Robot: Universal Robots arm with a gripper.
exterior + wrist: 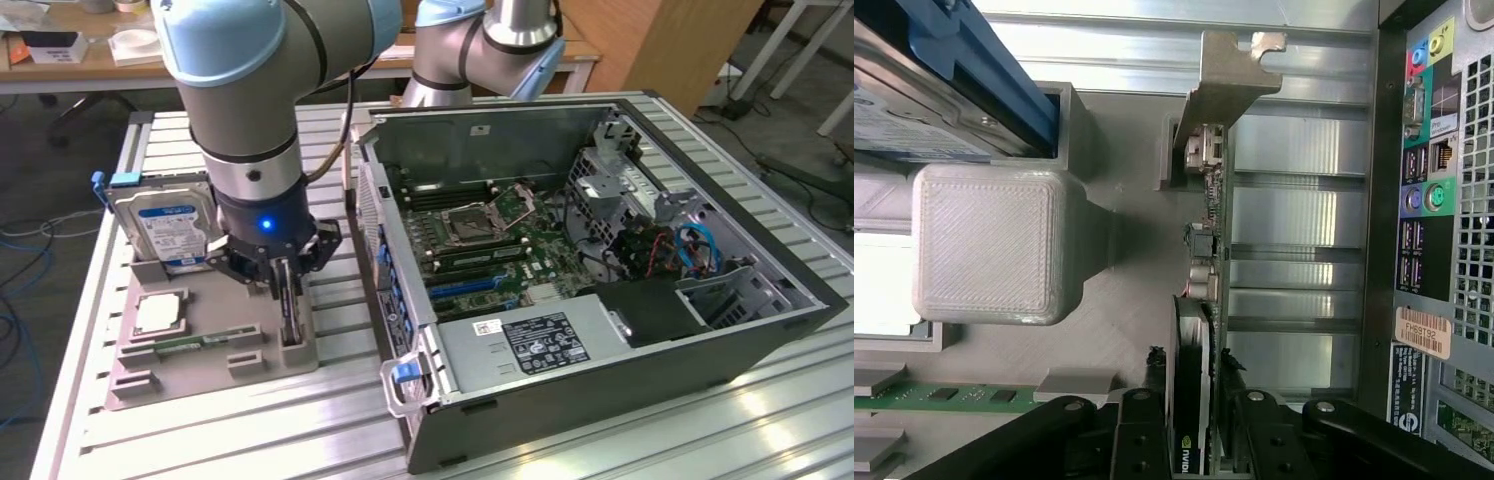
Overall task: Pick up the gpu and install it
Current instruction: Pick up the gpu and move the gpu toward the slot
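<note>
The gpu (1206, 225) stands on edge in a slot of the grey printed holder (200, 365), its silver end bracket (1229, 75) at the far end. In the exterior view only a dark sliver of the gpu (288, 325) shows under the arm. My gripper (284, 290) is lowered straight over it. In the wrist view the gripper (1191, 365) straddles the card's black block, with one of the two fingers (1154, 380) on each side and very close to it. The jaws are partly closed and look slightly open still. The card rests in its slot.
The open computer case (747, 330) lies at the exterior view's right, its motherboard (481, 250) exposed. Its rear port panel (1429, 200) runs beside the holder. A hard drive (167, 230), a CPU chip (158, 312) and a green memory stick (187, 345) sit in the same holder.
</note>
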